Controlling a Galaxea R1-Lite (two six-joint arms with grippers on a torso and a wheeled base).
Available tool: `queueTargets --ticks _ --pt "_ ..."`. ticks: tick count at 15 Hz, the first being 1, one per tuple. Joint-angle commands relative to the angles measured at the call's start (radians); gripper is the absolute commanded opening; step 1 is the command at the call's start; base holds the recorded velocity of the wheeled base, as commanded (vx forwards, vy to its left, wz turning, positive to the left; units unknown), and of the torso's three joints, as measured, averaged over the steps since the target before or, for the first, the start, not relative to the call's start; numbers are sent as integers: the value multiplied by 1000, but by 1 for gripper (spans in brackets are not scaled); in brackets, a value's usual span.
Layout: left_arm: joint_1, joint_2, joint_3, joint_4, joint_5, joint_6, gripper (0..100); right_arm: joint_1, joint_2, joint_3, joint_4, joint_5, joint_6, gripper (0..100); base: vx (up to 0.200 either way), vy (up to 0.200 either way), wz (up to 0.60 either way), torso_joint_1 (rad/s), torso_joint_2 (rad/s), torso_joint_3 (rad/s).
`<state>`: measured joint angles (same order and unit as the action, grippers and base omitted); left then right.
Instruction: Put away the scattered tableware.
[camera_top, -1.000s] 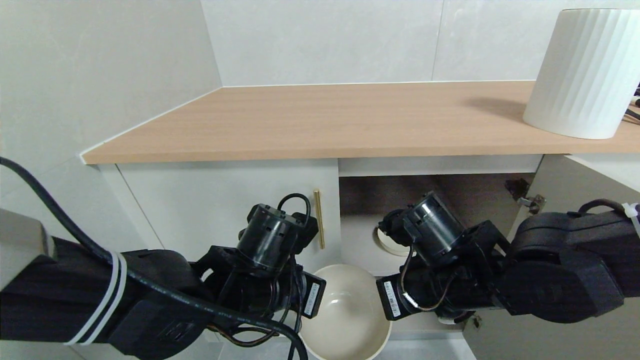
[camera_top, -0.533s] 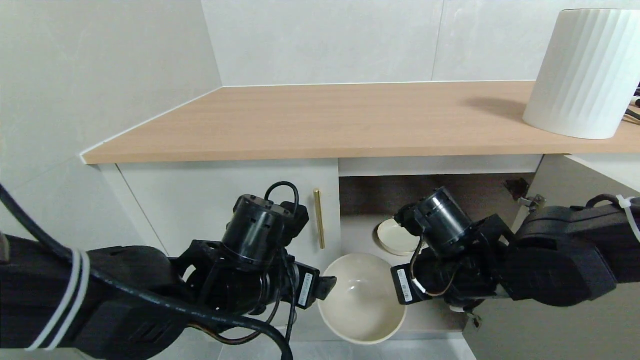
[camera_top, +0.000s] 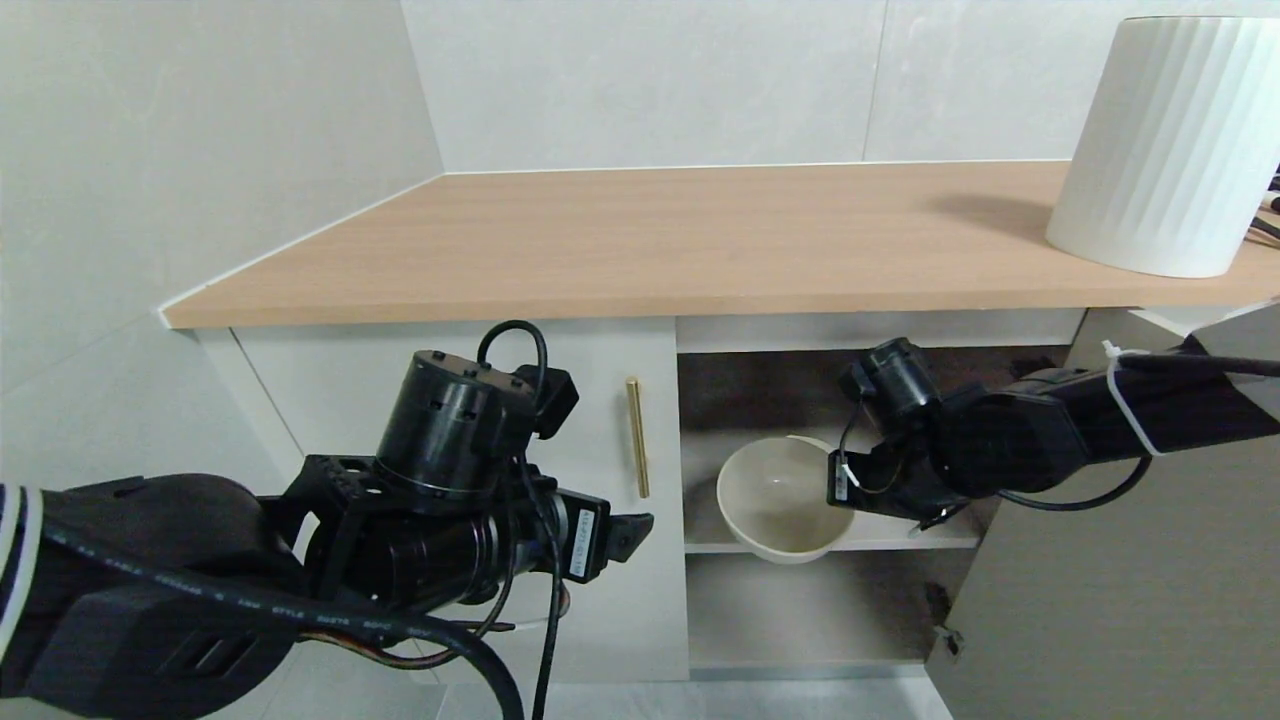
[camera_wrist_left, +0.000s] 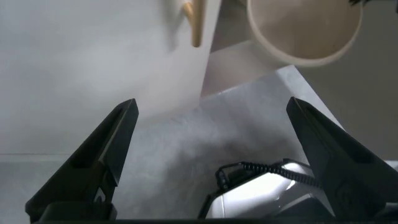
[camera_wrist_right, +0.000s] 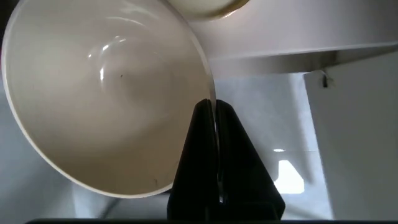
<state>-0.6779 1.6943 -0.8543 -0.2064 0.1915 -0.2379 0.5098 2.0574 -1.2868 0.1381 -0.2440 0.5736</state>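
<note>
The right gripper (camera_wrist_right: 214, 106) has its fingers (camera_wrist_right: 199, 162) clenched on the thin rim of a cream bowl (camera_wrist_right: 106, 93), one finger inside the wall and one outside. The bowl hangs tipped in the open cabinet's mouth, just over the front of the shelf (camera_top: 900, 545); I can't tell if it touches. A small pale dish (camera_wrist_right: 208, 6) already sits on that shelf behind it. So this piece looks nearly stowed: setting it down and letting go are what's left. The bowl is deep, round, glossy and clean inside. The left gripper (camera_wrist_left: 211, 109) hangs empty, fingers spread, before the closed door (camera_top: 450, 350), near its brass handle (camera_top: 637, 435).
</note>
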Motion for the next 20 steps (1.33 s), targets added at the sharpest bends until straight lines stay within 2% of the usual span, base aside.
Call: queueTargets --ticks 1,4,10,14,20 --pt "0 -1 0 -1 0 -1 100 -11 56 -35 0 -11 37 0 0 0 0 0 0 0" --pt "0 4 0 -1 0 -1 100 -31 109 -83 -3 -63 95 0 0 0 0 0 0 0" --pt "0 5 0 -1 0 -1 100 -93 188 -187 -9 -104 169 0 0 0 0 0 0 0" --pt "0 13 0 -2 0 -1 100 -119 233 -218 -72 -106 170 0 0 0 0 0 0 0" --pt "0 22 0 -2 0 -1 100 -131 259 -236 -74 -143 173 0 0 0 0 0 0 0"
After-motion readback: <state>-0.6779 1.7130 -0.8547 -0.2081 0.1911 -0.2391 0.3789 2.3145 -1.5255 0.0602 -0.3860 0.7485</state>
